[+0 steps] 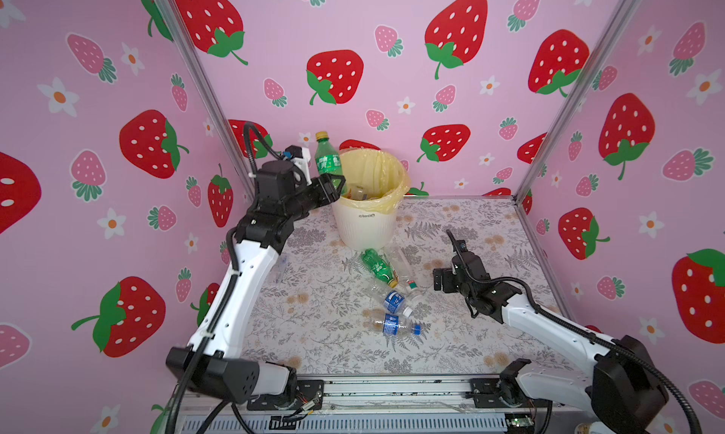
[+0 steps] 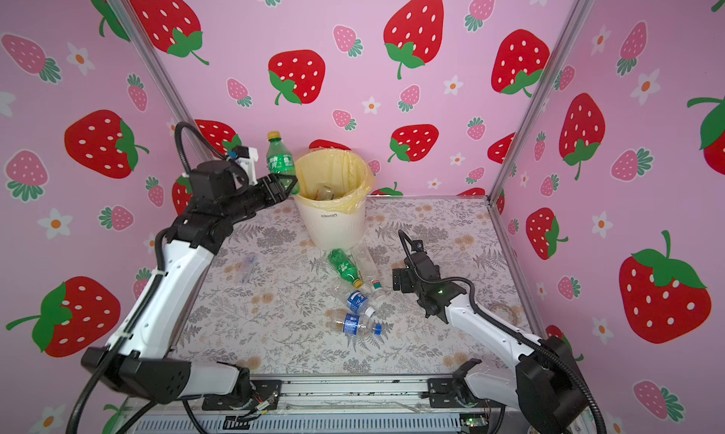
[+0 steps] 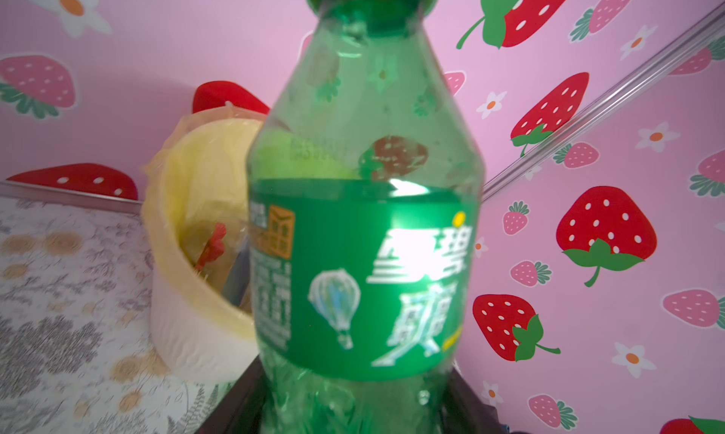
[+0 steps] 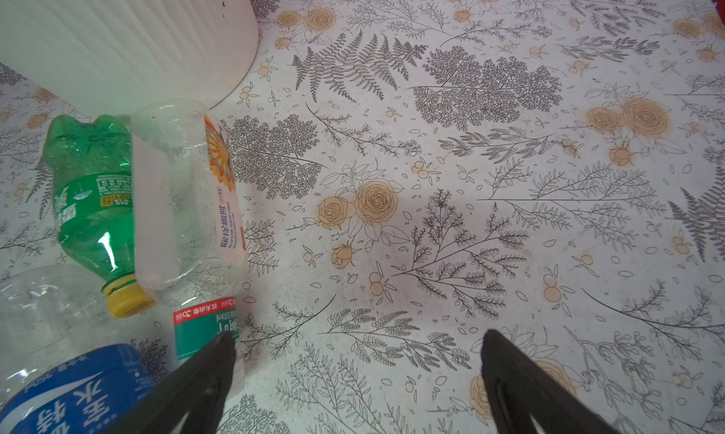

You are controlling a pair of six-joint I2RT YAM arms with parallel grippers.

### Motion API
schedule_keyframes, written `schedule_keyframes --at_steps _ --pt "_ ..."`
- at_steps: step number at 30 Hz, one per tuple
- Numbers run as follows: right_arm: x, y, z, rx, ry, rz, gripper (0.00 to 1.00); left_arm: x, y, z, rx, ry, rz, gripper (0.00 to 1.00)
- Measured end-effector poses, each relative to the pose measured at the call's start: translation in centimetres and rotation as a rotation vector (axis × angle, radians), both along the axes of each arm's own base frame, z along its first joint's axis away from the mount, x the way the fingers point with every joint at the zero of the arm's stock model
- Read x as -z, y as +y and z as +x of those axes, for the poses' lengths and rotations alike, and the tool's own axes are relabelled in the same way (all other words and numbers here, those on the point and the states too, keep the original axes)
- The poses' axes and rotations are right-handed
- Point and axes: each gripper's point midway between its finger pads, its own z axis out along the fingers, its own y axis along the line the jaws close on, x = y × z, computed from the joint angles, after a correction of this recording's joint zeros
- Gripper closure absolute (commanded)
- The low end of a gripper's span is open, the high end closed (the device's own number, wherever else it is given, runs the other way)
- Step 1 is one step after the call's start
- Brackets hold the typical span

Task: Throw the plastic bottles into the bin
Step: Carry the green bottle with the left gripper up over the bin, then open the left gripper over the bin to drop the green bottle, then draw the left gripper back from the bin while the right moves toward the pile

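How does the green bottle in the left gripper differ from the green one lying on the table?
The held green bottle stands upright, cap up; the lying green bottle is on its side, cap away from the bin. The held one is clamped low by the left gripper, high beside the bin's rim; the lying one rests free on the table before the bin. Both are green with yellow caps.

— What are the arms showing?
— The left arm (image 1: 251, 279) and right arm (image 1: 549, 322) are both wearing white shells with black joints.
— Any cabling?
— A black ribbed cable (image 1: 244, 137) is looping along the left arm, white ties (image 1: 235, 272) cinching it. A green light (image 2: 440, 292) is glowing on the right arm's black wrist, and the right gripper (image 4: 357, 334) is ending in tapering black fingers (image 4: 196, 385).
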Motion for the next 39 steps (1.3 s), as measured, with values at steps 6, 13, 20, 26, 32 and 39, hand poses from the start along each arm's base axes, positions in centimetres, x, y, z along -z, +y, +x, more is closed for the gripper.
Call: schedule_keyframes --at_steps 6,13,20,26,32,39 --pt "0.0 -0.2 0.2 0.006 -0.001 0.004 0.01 0.0 -1.8 8.0 -0.009 0.056 0.08 0.01" --pt "-1.2 -0.2 -0.1 0.003 -0.029 0.039 0.01 2.6 -0.4 5.8 -0.029 0.167 0.132 0.01" --pt "-1.2 0.0 -0.3 -0.009 -0.022 0.047 0.01 -1.3 1.4 -1.2 -0.032 0.054 0.129 0.01" --pt "-0.9 0.1 -0.7 -0.022 -0.002 0.047 0.01 0.5 2.9 -4.2 -0.046 0.056 0.143 0.01" --pt "-0.5 0.5 -1.1 -0.049 0.025 0.058 0.01 6.8 3.3 -5.2 -0.029 0.181 0.175 0.01" --pt "0.3 1.5 -1.8 -0.12 0.071 0.066 0.01 10.8 3.9 -6.8 -0.02 0.249 0.212 0.01"
